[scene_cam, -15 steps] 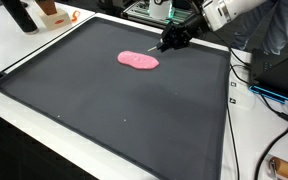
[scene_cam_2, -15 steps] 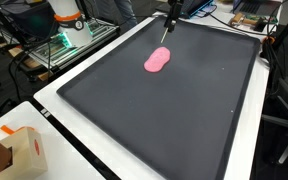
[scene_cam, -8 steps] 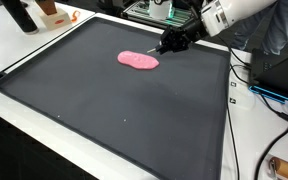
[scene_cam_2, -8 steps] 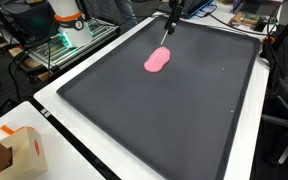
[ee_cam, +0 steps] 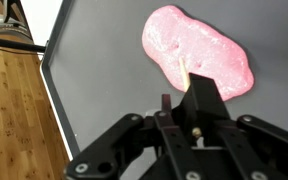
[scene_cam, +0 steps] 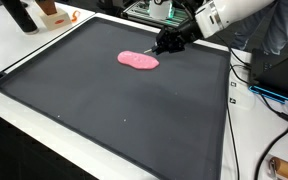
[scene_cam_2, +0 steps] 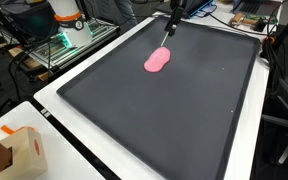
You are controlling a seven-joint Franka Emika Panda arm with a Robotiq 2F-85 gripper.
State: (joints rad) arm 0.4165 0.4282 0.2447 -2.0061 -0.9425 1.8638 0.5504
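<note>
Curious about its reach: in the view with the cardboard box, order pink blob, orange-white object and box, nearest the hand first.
1. Pink blob, right below the hand.
2. Orange-white object, top left.
3. Cardboard box, bottom left.

White tabletop (scene_cam: 244,140), large black rimmed mat (scene_cam: 124,110) on it. Wood-plank floor (ee_cam: 14,120). Small cardboard box (scene_cam_2: 24,150) at table corner.

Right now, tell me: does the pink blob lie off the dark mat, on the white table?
No, in an exterior view the pink blob lies flat on the dark mat, well inside its rim.
</note>
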